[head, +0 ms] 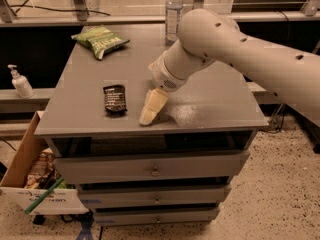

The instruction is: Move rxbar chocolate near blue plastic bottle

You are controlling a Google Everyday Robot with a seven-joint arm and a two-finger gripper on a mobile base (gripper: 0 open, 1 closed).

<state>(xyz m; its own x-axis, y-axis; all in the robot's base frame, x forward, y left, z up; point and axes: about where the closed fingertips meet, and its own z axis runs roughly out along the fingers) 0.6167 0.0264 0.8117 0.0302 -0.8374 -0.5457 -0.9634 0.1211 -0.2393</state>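
Single view, set high before the cabinet (220,104), facing down and back across its top. Fairly close. Gripper (150,115) hangs centre frame, near the front edge.

rxbar chocolate (115,99) just left of hand (149,115), blue plastic bottle (173,11) behind, on table (220,104)

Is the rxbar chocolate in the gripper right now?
No, the rxbar chocolate lies flat on the cabinet top, and the gripper hangs beside it with bare surface between them.
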